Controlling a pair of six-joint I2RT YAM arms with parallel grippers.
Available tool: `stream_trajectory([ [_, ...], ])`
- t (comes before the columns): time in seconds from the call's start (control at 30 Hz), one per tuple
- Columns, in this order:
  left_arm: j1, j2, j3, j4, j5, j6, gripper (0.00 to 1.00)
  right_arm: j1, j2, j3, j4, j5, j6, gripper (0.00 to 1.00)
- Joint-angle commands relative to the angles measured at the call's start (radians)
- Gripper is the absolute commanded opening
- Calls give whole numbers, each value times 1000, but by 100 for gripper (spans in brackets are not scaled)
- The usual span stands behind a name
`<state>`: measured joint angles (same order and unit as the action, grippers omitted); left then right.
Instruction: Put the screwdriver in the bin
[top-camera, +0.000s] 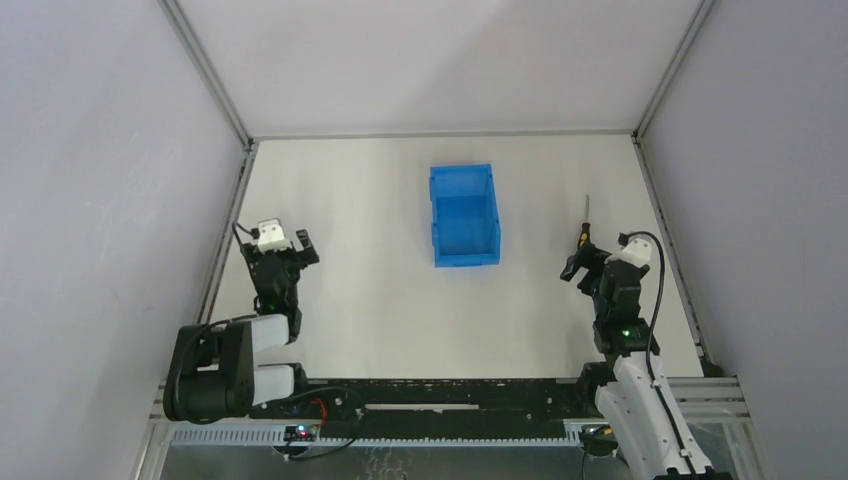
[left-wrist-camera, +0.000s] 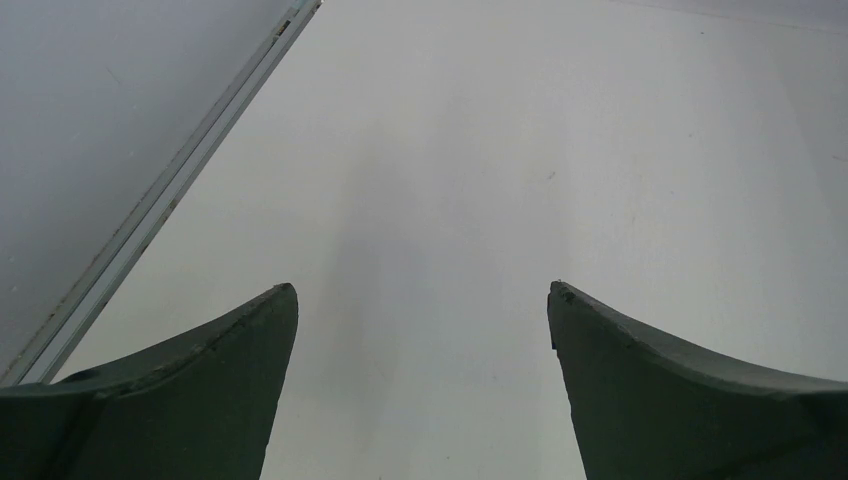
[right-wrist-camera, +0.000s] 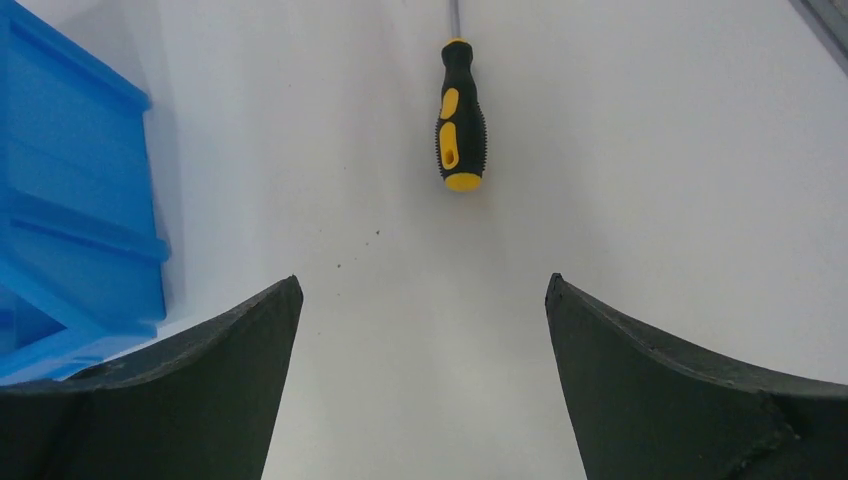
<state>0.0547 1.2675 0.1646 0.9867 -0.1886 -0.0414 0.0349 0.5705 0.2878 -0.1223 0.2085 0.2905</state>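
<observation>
Beyond R claw (right-wrist-camera: 422, 284): ribbed blk/yellow screwdriver (right-wrist-camera: 460, 115)

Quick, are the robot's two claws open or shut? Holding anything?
Left gripper: open, holding nothing.
Right gripper: open, holding nothing; slim black-and-yellow screwdriver lies ahead.

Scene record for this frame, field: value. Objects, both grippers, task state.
screwdriver: flat on the table, right of the bin, not touching it; handle toward the right arm, shaft pointing away
bin: upright, mid-table, nothing seen inside
right gripper: open, holding nothing, handle just ahead of its fingers
left gripper: open, holding nothing, over bare table
task state: screwdriver not yet grasped, not in bin
</observation>
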Motion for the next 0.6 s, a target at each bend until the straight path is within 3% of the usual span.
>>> stream_trajectory([
  [0.0, -3, -8, 30, 69, -7, 17, 100, 8, -33, 5, 11, 25, 8, 100],
  [0.2, -3, -8, 29, 69, -7, 18, 100, 8, -15, 52, -38, 28, 10, 100],
  [0.37, -3, -9, 29, 68, -7, 17, 100, 3, 52, 210, -141, 23, -17, 100],
  [0.47, -3, -8, 29, 69, -7, 17, 100, -43, 187, 392, -259, -85, -31, 100],
  [0.57, -3, -8, 29, 68, -7, 17, 100, -105, 431, 651, -409, -181, -65, 100],
])
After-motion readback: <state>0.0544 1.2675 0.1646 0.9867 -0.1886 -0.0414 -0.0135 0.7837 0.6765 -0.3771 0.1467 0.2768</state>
